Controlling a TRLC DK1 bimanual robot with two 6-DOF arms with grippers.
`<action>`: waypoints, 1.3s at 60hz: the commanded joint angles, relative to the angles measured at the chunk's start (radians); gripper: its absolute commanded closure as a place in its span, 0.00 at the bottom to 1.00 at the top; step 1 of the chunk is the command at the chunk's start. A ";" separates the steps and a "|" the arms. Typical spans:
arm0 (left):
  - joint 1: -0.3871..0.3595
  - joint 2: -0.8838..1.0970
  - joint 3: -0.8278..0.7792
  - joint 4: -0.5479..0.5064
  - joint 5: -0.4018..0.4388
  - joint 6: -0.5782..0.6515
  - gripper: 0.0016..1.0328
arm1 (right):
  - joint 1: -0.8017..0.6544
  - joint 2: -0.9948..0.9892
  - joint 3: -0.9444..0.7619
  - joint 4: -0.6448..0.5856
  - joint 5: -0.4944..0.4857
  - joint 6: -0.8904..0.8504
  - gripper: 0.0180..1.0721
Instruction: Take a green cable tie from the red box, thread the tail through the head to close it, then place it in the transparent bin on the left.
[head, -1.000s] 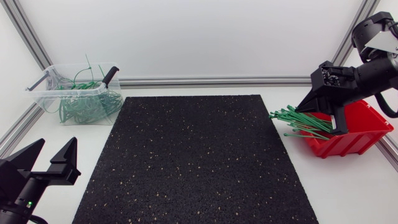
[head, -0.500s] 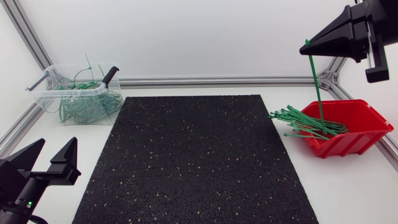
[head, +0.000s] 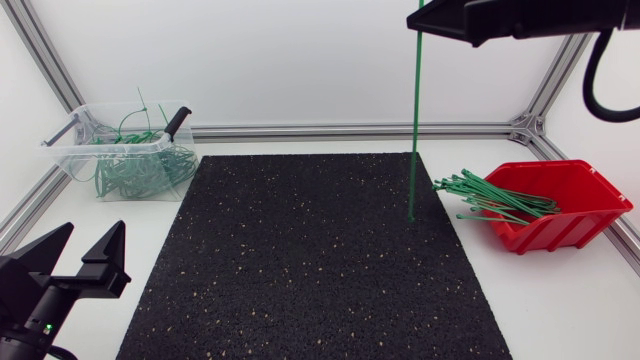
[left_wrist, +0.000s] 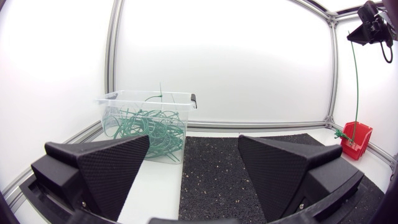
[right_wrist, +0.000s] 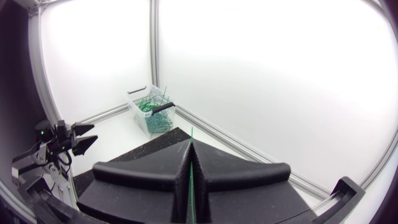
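My right gripper (head: 414, 20) is high over the mat's right side, shut on the top end of one green cable tie (head: 416, 130). The tie hangs straight down, its lower end just above the mat near the red box (head: 580, 215). In the right wrist view the tie (right_wrist: 191, 132) is a thin green line pinched between the closed fingers (right_wrist: 155, 180). A bundle of green ties (head: 490, 197) sticks out of the red box. The transparent bin (head: 80, 150) at the far left holds several closed green ties. My left gripper (head: 85, 258) is open and empty at the near left corner.
A black speckled mat (head: 310, 260) covers the middle of the table. An aluminium frame rail (head: 350, 131) runs along the back edge. The left wrist view looks past its open fingers (left_wrist: 106, 168) to the bin (left_wrist: 149, 121) and the red box (left_wrist: 356, 138).
My right gripper rose from the red box with one tie and moved left, over the mat's right edge. The tie now hangs clear of the box. The left arm stayed put.
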 joint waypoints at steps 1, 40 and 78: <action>-0.007 -0.007 -0.040 -0.020 -0.004 -0.018 0.04 | 0.042 0.016 -0.098 0.112 0.056 0.161 0.94; -0.007 -0.007 -0.040 -0.020 -0.004 -0.018 0.04 | 0.249 0.326 -0.242 0.711 0.134 0.699 0.95; -0.018 -0.007 -0.040 -0.022 -0.004 -0.018 0.04 | 0.171 0.378 -0.523 0.964 0.145 0.733 0.93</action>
